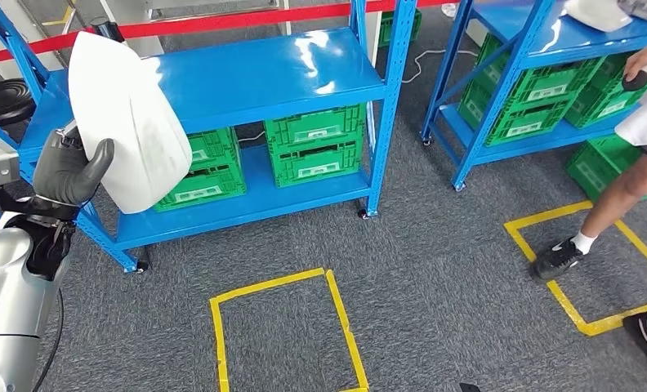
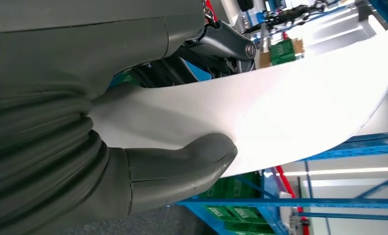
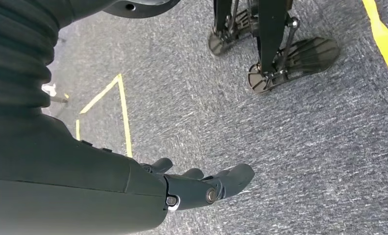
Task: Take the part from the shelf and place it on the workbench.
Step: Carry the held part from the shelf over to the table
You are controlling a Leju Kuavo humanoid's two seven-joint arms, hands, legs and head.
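Observation:
The part [image 1: 128,122] is a large white curved panel, held upright in front of the blue shelf [image 1: 263,73] at the left. My left hand [image 1: 69,171] grips its left edge, thumb on the near face. Up close, the thumb [image 2: 182,169] presses the white part [image 2: 290,103] against the darker fingers behind it. My right hand [image 3: 202,186] hangs over the grey carpet with its fingers apart and nothing in it.
Green crates [image 1: 316,147] sit on the shelf's lower level. A second blue shelf [image 1: 549,49] with green crates stands at the right, where a person [image 1: 631,163] stands holding a small dark object. Yellow tape squares [image 1: 283,335] mark the grey carpet.

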